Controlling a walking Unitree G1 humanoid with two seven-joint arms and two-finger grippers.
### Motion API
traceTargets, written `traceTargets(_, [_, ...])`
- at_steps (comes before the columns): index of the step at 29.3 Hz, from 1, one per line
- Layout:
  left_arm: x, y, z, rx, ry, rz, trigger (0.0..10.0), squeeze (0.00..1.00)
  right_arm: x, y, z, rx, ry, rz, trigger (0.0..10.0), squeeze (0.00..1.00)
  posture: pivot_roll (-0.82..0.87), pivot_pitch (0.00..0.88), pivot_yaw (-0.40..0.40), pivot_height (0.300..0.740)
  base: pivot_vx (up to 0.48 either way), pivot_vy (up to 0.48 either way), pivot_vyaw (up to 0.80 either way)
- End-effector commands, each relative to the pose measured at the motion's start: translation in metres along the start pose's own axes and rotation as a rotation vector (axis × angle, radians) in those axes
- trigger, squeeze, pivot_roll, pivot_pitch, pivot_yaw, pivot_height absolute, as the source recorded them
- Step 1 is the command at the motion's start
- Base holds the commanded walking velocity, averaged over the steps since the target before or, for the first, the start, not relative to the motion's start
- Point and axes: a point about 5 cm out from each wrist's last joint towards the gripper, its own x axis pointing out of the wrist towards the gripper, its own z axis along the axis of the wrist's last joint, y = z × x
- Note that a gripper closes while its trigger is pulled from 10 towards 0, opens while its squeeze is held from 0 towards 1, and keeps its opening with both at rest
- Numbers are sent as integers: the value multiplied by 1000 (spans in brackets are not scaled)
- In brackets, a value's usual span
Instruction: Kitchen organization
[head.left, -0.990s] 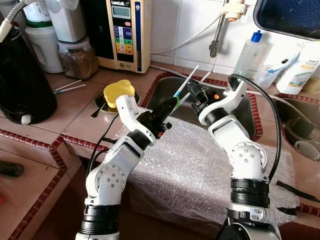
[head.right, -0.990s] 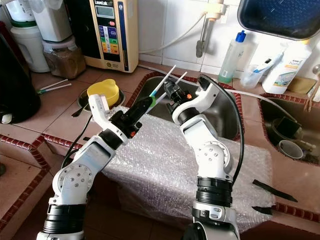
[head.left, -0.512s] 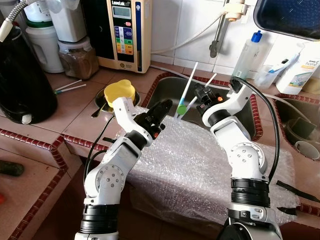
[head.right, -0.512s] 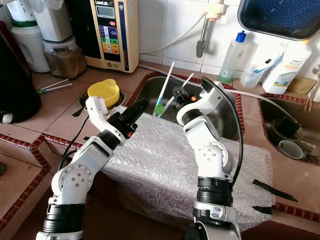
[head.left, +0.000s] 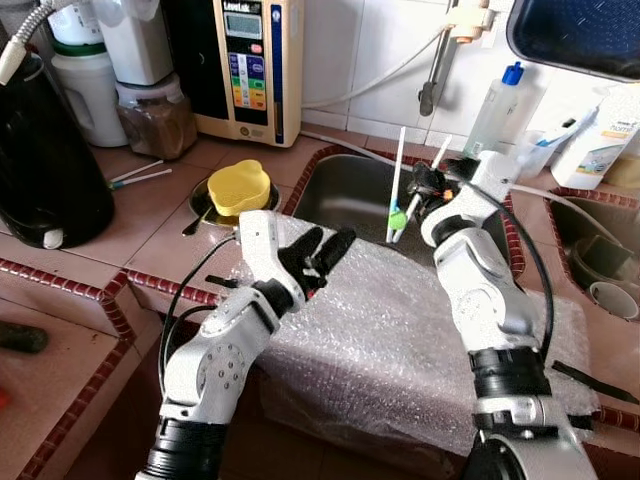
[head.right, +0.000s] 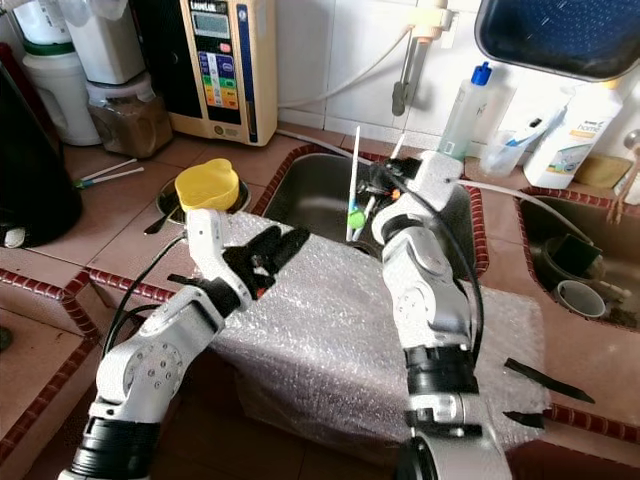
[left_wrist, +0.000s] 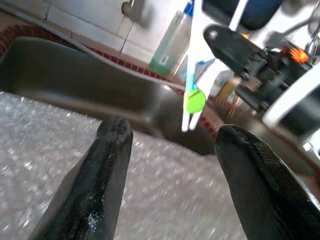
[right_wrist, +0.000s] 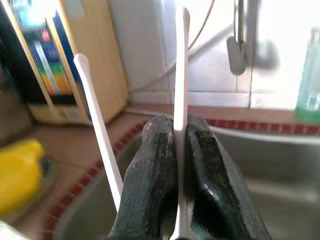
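Observation:
A pair of white chopsticks joined by a green clip stands nearly upright over the steel sink. My right gripper is shut on one stick; the wrist view shows that stick pinched between the black fingers, with the second stick beside them. My left gripper hangs open and holds nothing, just above the bubble wrap at the sink's near edge. Its wrist view looks between its fingertips at the green clip.
A yellow lidded bowl sits on the tiled counter left of the sink, with two more white sticks to the left of it. A black kettle and a water purifier stand at the back left. Bottles line the back right.
My left gripper has let go of the chopsticks, opened and drawn back over the bubble wrap. My right gripper has kept them, moved right and turned them upright.

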Motion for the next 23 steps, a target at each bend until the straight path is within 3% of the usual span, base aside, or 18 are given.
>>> traceTargets(1, [-2, -3, 2, 60, -2, -9, 10000, 1000, 5, 0, -5, -75, 8, 10, 0, 0, 122, 0, -49, 740, 0, 0, 0])
traceTargets(8, [-9, 1, 0, 101, 7, 22, 10000, 1000, 9, -7, -17, -192, 55, -3, 0, 0, 150, 0, -57, 740, 0, 0, 0])
traceTargets(13, [-15, -2, -4, 134, 20, 22, 10000, 1000, 10, -21, -28, -356, 97, -5, 0, 0, 170, 0, -62, 740, 0, 0, 0])
traceTargets(19, [-18, -2, -6, 161, 33, 37, 10000, 1000, 10, -29, -33, -420, 150, -29, 0, 0, 173, 0, -57, 740, 0, 0, 0])
traceTargets(20, [-18, -1, -6, 162, 33, 41, 10000, 1000, 10, -30, -33, -419, 154, -33, 0, 216, 173, 0, -55, 740, 0, 0, 0])
traceTargets(21, [-18, 0, -7, 169, 37, 59, 10000, 1000, 11, -30, -34, -422, 160, -37, 0, 216, 173, 0, -55, 740, 0, 0, 0])
traceTargets(22, [-18, 0, -6, 161, 26, 73, 10000, 1000, 11, -30, -34, -436, 163, -50, 10000, 1000, 172, 0, -48, 740, 0, 0, 0])
traceTargets(23, [-17, -2, -5, 150, 22, 65, 10000, 1000, 11, -31, -34, -428, 162, -56, 10000, 1000, 172, 0, -48, 740, 0, 0, 0])
